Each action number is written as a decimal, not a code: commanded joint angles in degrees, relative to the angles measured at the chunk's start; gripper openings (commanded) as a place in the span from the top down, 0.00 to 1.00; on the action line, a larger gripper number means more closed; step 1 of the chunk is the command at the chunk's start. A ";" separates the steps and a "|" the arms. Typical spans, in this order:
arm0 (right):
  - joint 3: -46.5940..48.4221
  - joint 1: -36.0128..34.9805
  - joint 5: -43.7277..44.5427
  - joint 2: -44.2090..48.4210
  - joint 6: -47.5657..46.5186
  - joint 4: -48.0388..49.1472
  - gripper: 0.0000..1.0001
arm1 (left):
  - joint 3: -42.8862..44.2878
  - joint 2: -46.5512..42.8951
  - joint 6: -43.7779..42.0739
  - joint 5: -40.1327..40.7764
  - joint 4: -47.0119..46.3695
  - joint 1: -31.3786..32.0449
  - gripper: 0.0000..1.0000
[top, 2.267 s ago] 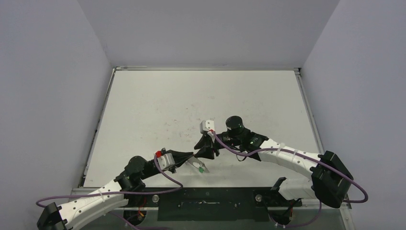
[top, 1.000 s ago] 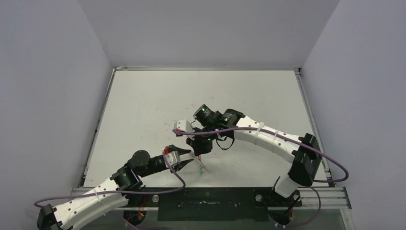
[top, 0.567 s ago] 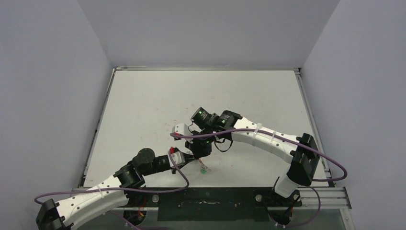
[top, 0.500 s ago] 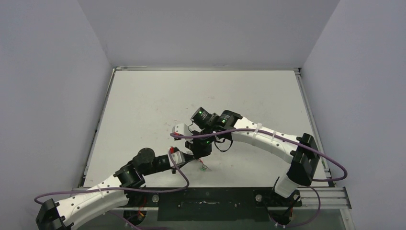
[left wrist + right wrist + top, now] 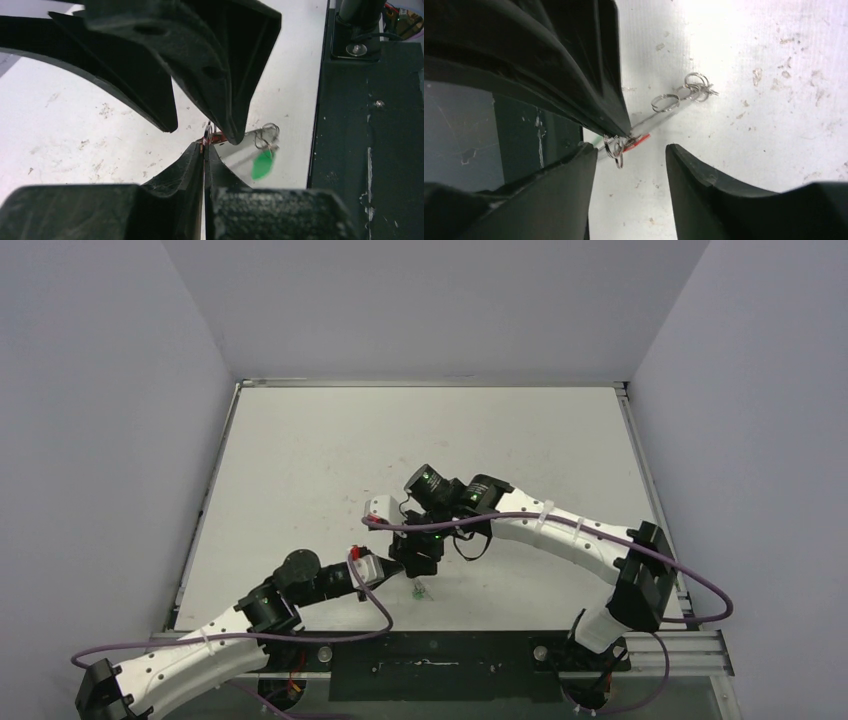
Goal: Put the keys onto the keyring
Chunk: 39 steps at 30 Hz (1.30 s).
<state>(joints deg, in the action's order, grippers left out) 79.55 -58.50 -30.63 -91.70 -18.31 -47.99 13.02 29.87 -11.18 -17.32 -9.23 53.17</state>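
My left gripper (image 5: 205, 146) is shut, pinching a small split ring (image 5: 617, 150) and the red tag (image 5: 640, 141) of one key well above the table. My right gripper (image 5: 630, 150) is open, with its fingers straddling the left fingertips (image 5: 616, 120) from above. The green tag (image 5: 263, 164) hangs just beyond, on small rings (image 5: 268, 136); it also shows in the top view (image 5: 421, 591). A thin silvery wire (image 5: 663, 114), which seems to be the keyring, runs from the pinch to more small rings (image 5: 696, 80). The green tag is blurred. In the top view both grippers meet, left (image 5: 397, 565) and right (image 5: 415, 562).
The white table (image 5: 330, 460) is scuffed and marked. The black base plate (image 5: 370, 150) with screws borders the near edge, right beside the green tag. Purple cables loop over both arms near the grippers.
My right arm has swung in from the right and come down over the left gripper's tips. The left gripper, still shut, has hardly moved; the green tag is in about the same place.
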 commanded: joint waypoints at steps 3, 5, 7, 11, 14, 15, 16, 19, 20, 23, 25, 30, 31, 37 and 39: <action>-7.70 5.98 -6.72 9.61 3.09 14.67 0.36 | -1.99 -3.59 1.93 1.57 -9.57 0.00 1.00; -11.00 8.85 -11.27 11.89 4.53 18.92 0.35 | -3.65 -4.48 2.73 1.90 -13.07 -0.02 1.00; -13.75 10.62 -14.64 13.84 5.07 22.24 0.34 | -5.16 -4.96 3.47 2.24 -16.09 -0.02 1.00; -17.97 12.12 -19.06 16.01 4.17 26.62 0.34 | -7.21 -5.18 4.13 2.89 -20.75 0.00 1.00; -20.33 12.91 -22.24 16.29 3.95 29.62 0.36 | -8.63 -4.80 4.62 2.91 -24.53 -0.01 1.00; -20.97 13.09 -23.21 16.29 3.60 30.33 0.37 | -9.07 -4.63 4.88 2.89 -25.86 -0.03 1.00; -21.54 13.14 -23.99 16.29 3.05 31.00 0.38 | -9.44 -4.58 5.20 2.83 -27.02 0.00 1.00; -23.11 13.18 -26.12 16.72 0.89 32.41 0.41 | -9.82 -4.51 5.70 2.91 -28.14 0.00 1.00; -24.08 13.23 -26.37 16.99 0.18 33.06 0.41 | -9.87 -4.54 5.79 2.91 -28.12 -0.01 1.00; -27.36 13.21 -26.45 18.77 -2.27 37.14 0.41 | -9.88 -4.52 6.05 2.92 -28.21 -0.01 1.00; -30.26 13.09 -26.33 20.65 -3.21 41.36 0.42 | -9.88 -4.52 6.27 2.84 -28.18 -0.04 1.00; -35.10 13.06 -25.49 22.95 -2.01 50.48 0.46 | -9.89 -4.47 6.48 2.73 -28.38 0.00 1.00; -35.38 13.06 -25.51 23.00 -1.36 51.35 0.47 | -9.90 -4.47 6.57 2.67 -28.43 -0.03 1.00; -35.98 12.03 -24.42 21.91 2.81 56.67 0.56 | -9.90 -4.12 6.70 2.47 -28.63 -0.07 1.00; -36.04 11.14 -23.84 21.41 3.63 58.20 0.58 | -9.82 -4.03 6.83 2.39 -28.59 -0.04 1.00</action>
<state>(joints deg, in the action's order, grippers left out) 44.01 -46.02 -54.22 -70.28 -16.78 1.19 2.42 25.78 -5.13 -14.94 -32.91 53.17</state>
